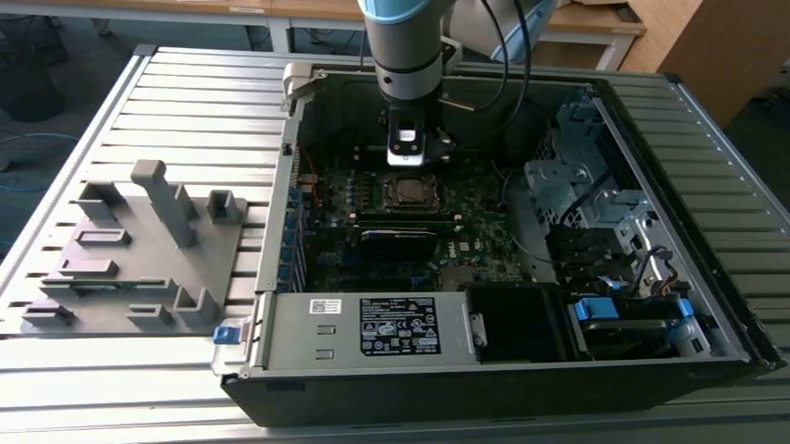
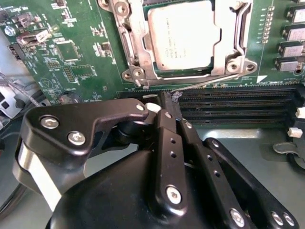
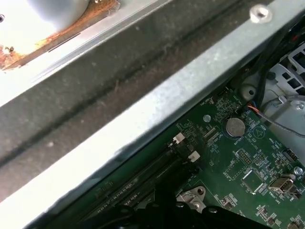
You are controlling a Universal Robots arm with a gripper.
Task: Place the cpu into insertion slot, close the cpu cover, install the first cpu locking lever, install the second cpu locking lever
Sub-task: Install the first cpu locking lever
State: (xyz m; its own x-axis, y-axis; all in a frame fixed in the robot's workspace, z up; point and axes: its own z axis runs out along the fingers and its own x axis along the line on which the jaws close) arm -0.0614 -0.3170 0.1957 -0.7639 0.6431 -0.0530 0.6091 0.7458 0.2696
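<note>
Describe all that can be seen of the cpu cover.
In the second wrist view the cpu cover is a thin silvery metal frame lying flat on the green board, closed around the chip, whose grey face shows through its square opening. Screws sit near its corners. A thin wire lever runs along one edge; the gripper is at that lever's end.

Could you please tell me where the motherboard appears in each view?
Exterior view: motherboard inside the open case, under the gripper.
Second wrist view: beyond the gripper, carrying the cpu.
First wrist view: beside the case's rail.
Landmark in both wrist views: memory slots.
</note>
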